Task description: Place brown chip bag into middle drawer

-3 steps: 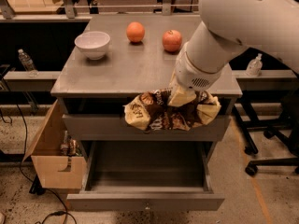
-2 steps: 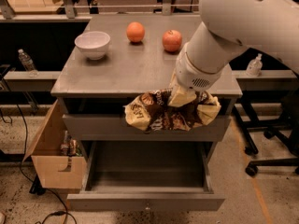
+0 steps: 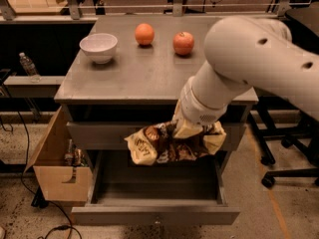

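My gripper is shut on the brown chip bag, a crinkled foil bag with a dark middle and tan ends. The bag hangs in front of the cabinet's closed top drawer, just above the open drawer below it. The open drawer is pulled out toward the camera and its inside looks empty. My white arm reaches in from the right.
On the grey cabinet top stand a white bowl, an orange and a red apple. A cardboard box sits left of the drawer. A water bottle is at far left, a chair base at right.
My gripper has moved down and a little left with the chip bag, from the cabinet top's front edge to just above the open drawer.
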Available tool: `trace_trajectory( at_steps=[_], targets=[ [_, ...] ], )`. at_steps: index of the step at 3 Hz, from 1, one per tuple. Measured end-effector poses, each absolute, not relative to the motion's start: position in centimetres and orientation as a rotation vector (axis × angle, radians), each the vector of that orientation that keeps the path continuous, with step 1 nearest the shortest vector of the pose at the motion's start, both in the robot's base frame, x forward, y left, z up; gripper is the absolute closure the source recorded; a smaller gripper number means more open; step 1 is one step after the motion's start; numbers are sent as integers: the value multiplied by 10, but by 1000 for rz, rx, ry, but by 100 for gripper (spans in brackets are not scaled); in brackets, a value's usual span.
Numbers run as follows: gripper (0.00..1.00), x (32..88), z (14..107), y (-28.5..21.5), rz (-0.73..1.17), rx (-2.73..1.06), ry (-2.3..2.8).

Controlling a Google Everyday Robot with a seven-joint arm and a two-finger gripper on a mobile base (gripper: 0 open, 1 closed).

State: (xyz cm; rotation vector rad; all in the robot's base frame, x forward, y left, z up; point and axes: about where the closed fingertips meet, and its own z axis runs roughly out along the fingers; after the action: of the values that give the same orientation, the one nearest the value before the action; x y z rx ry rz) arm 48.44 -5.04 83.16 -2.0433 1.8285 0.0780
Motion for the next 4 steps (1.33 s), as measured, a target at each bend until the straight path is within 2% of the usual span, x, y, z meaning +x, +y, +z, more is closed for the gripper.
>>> trace_trajectory(
  at_steps=[2, 4],
  targets=[
    [100, 465, 753, -18, 167, -2092, 1759],
    [100, 470, 682, 6, 229, -2064, 1780]
  ],
)
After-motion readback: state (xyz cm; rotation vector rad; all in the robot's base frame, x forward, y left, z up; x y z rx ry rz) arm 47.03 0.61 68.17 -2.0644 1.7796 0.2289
